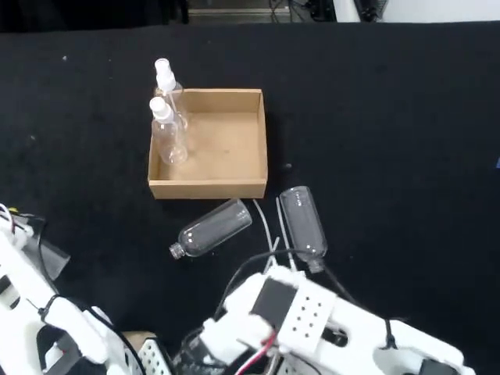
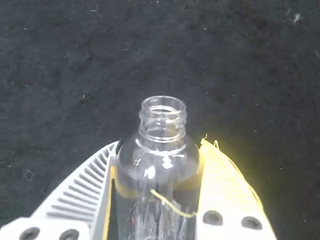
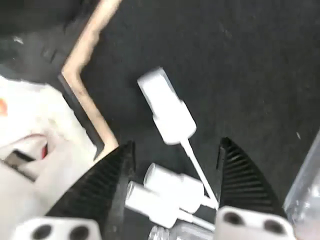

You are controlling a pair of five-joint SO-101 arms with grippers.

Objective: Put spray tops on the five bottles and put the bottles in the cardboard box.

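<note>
1. The black tabletop (image 1: 406,117) takes up nearly the whole high view, with the two white arms crowded along the lower edge of the frame.
2. The cardboard box (image 1: 208,189) sits upper left of centre with its top open. Two capped bottles (image 1: 167,139) stand upright at its left side. The farther one (image 1: 169,84) is at the back left corner, and I cannot tell whether it is inside the wall or just behind it.
3. Two bare bottles lie on their sides just below the box, without tops. One (image 1: 212,228) is angled toward lower left and the other (image 1: 303,220) points toward the lower edge. They are near each other but not touching.
4. The left pincer (image 2: 160,145) is clamped on a held bottle (image 2: 159,167), one finger on each side of its shoulder. The threaded neck pokes out beyond the tips and is open.
5. The right pincer (image 3: 176,143) hangs with its fingers apart over the spray tops (image 3: 167,110). One top lies alone with its dip tube trailing, and two more (image 3: 167,189) lie together between the fingers.
6. By my reckoning two bottles are done and the third is being capped. The next move calls for closing on one top without catching its neighbour. Its tube must then be lined up with the open neck before the top is seated.
</note>
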